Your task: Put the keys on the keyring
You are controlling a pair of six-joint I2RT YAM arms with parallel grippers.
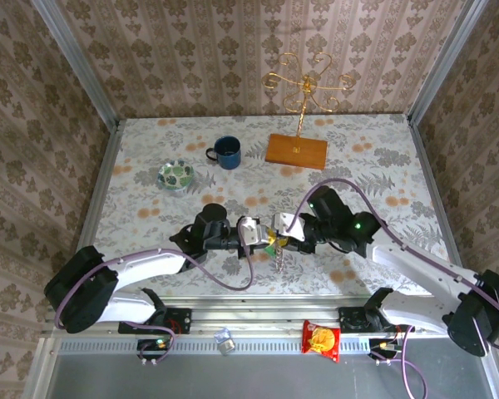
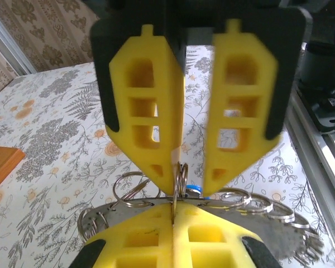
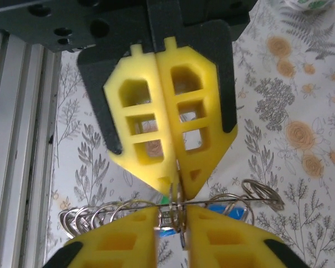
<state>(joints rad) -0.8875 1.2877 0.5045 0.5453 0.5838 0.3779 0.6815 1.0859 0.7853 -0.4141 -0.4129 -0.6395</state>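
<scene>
Over front-centre of floral table (image 1: pixel 374 166), between arm bases, we are watching two pincers meeting tip to tip. Left gripper (image 2: pixel 173 215) is pressing fully closed, clamping keyring (image 1: pixel 278 258) wire between its yellow pads. Right gripper (image 3: pixel 172 223) is opening, straddling same wire without pinching it. Silvery loops are fanning out either side of both; chain-like end is dangling toward tabletop. Keys (image 3: pixel 229 213) are hanging just behind right fingers, blue tag showing, blades hidden.
</scene>
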